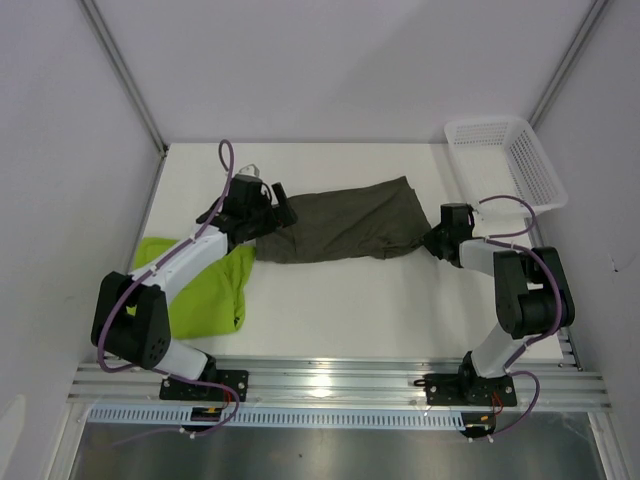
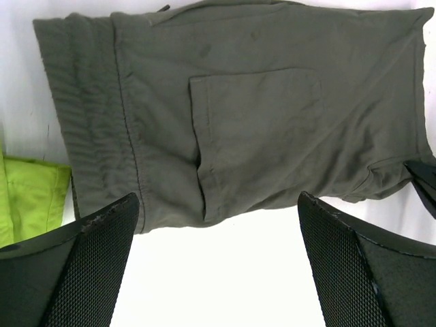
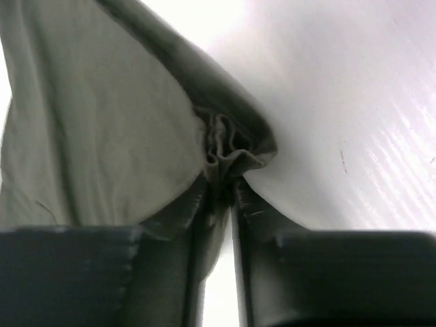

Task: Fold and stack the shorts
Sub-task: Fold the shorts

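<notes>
**Step in hand (judged):** the olive-grey shorts [image 1: 340, 225], already folded in half lengthwise, are being straightened. No stack exists yet.

**Positions, relative to the basket [image 1: 548, 175]:**
- The olive-grey shorts lie folded in half lengthwise on the bench [image 1: 380, 300], to the left of the basket. Their leg end is near its front-left corner.
- The lime-green shorts [image 1: 205, 290] lie well left of the basket, beyond the olive pair and closer to the arm bases. They are loosely doubled over and partly hidden under the left arm. The two pairs look to touch or nearly touch at that far end; I cannot tell which.

**Fingers:**
- The right fingers [image 3: 170, 221] are drawn nearly together, pinching a small bunched pleat of olive cloth. The pleat is at the corner of the pair nearest the basket.
- The left fingers [image 2: 95, 259] are spread wide with nothing between them. They hover at the waistband end, the end farthest from the basket. They do not touch the cloth.

**Next move (judged):**
- The left fingers need to come down and close on a waistband corner.
- Both arms can then pull the folded pair straight.
- The pull should be even, since with only one corner held the soft cloth would drag and twist.

**Count:** two pairs of shorts (one olive-grey, one lime-green), one basket, two arms.
</notes>
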Tool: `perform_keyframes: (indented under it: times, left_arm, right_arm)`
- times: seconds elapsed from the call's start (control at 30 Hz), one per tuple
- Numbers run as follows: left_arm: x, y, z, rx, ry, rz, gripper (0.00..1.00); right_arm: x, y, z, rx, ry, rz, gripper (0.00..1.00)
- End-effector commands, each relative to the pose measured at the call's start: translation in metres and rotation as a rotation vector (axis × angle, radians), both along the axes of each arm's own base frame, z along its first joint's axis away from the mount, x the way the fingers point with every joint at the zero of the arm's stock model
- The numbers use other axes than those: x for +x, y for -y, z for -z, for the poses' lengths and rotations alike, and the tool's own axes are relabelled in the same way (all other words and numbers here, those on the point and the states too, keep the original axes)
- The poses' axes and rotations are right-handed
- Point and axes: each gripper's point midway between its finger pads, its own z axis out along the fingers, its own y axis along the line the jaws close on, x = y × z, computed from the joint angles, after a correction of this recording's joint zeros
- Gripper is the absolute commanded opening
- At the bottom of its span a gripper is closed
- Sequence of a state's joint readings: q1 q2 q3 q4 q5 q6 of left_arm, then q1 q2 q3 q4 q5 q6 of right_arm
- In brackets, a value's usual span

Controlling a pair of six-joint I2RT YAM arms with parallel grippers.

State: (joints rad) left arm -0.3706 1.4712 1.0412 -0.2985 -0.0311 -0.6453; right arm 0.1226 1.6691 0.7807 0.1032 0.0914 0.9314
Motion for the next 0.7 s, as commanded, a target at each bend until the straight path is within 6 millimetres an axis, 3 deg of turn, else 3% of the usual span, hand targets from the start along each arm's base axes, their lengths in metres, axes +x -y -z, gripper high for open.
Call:
perform_keyframes:
  times: [0.0, 0.07, 0.2, 0.4, 0.43, 0.47, 0.57, 0.67]
  left_arm:
    - [-0.005, -0.002, -0.014, 0.002, 0.051, 0.020, 0.99]
    - [-0.010, -0.002, -0.007, 0.004, 0.035, 0.026, 0.99]
    - [-0.021, -0.002, -0.001, -0.010, 0.027, 0.038, 0.99]
    - [-0.035, 0.005, 0.005, -0.037, 0.002, 0.087, 0.99]
    - [-0.038, 0.006, 0.005, -0.043, 0.000, 0.099, 0.99]
    - [-0.040, 0.006, 0.005, -0.045, -0.003, 0.101, 0.99]
    - [-0.049, 0.005, 0.006, -0.053, -0.008, 0.108, 0.99]
    - [-0.060, 0.004, 0.010, -0.073, -0.014, 0.108, 0.99]
  right_arm:
    - [0.000, 0.014, 0.000, -0.043, -0.032, 0.058, 0.07]
    - [-0.006, 0.021, -0.002, -0.057, -0.042, 0.076, 0.00]
    - [-0.043, 0.047, -0.009, -0.130, -0.086, 0.144, 0.00]
    - [-0.080, 0.076, -0.017, -0.169, -0.104, 0.220, 0.03]
    - [-0.082, 0.080, -0.022, -0.180, -0.091, 0.208, 0.10]
    - [-0.082, 0.081, -0.027, -0.185, -0.082, 0.204, 0.35]
    - [-0.088, 0.084, -0.042, -0.228, -0.085, 0.174, 0.70]
    - [-0.093, 0.087, -0.066, -0.263, -0.065, 0.157, 0.80]
